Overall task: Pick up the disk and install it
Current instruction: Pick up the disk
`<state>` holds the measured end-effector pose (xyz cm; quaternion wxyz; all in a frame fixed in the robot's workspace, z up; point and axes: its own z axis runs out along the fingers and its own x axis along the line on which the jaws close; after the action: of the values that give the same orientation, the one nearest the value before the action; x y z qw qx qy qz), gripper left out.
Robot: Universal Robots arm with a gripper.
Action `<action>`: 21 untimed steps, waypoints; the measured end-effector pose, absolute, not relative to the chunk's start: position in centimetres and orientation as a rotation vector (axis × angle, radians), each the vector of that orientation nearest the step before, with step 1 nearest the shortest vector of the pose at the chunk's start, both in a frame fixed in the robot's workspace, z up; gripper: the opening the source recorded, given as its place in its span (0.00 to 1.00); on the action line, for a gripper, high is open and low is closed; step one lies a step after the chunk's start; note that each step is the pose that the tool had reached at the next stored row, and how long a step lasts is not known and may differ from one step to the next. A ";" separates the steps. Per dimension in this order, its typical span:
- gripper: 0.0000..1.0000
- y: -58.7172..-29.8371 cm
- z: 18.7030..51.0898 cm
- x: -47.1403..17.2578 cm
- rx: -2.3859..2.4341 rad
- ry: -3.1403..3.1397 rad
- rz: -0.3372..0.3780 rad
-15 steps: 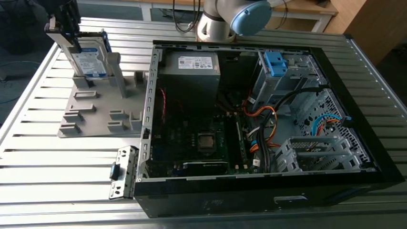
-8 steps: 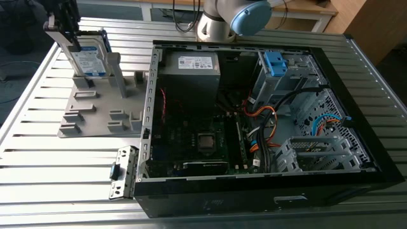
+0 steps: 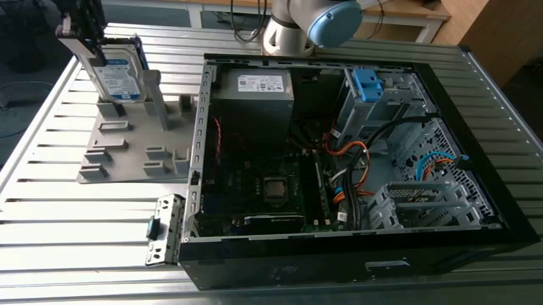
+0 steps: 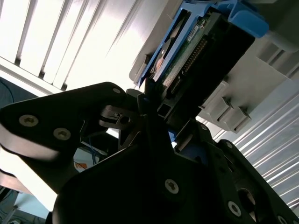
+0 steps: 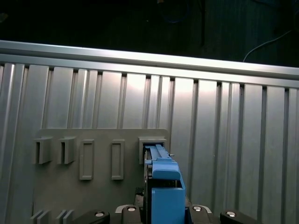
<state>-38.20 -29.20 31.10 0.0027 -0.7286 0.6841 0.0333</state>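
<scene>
The disk [image 3: 117, 71], a silver drive with a white-and-blue label in a blue caddy, stands upright in a slot of the grey holder plate [image 3: 127, 152] at the exterior view's upper left. My gripper [image 3: 81, 32] sits on its top edge, and the black fingers [image 4: 148, 95] press against the disk [image 4: 196, 51] from both sides. In the first wrist view the blue caddy edge [image 5: 163, 184] runs down into a slot of the holder plate [image 5: 93, 186].
An open black computer case [image 3: 479, 146] lies on the slatted metal table [image 3: 51, 210], to the exterior view's right of the holder. Inside are a grey power supply box [image 3: 252, 95], a blue bracket [image 3: 367, 86] in the drive cage, cables and a motherboard. The arm's base [image 3: 288, 32] stands behind the case.
</scene>
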 end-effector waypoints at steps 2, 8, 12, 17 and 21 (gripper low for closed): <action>0.36 -29.2 31.2 -38.2 -2.285 2.145 0.105; 0.36 -29.2 31.6 -38.2 -2.285 2.146 0.104; 0.36 -29.2 31.9 -38.2 -2.285 2.146 0.105; 0.36 -29.2 32.2 -38.2 -2.285 2.146 0.105; 0.36 -29.2 32.5 -38.2 -2.285 2.145 0.104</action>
<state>-38.20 -29.20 32.46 0.0027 -0.7286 0.6841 0.0333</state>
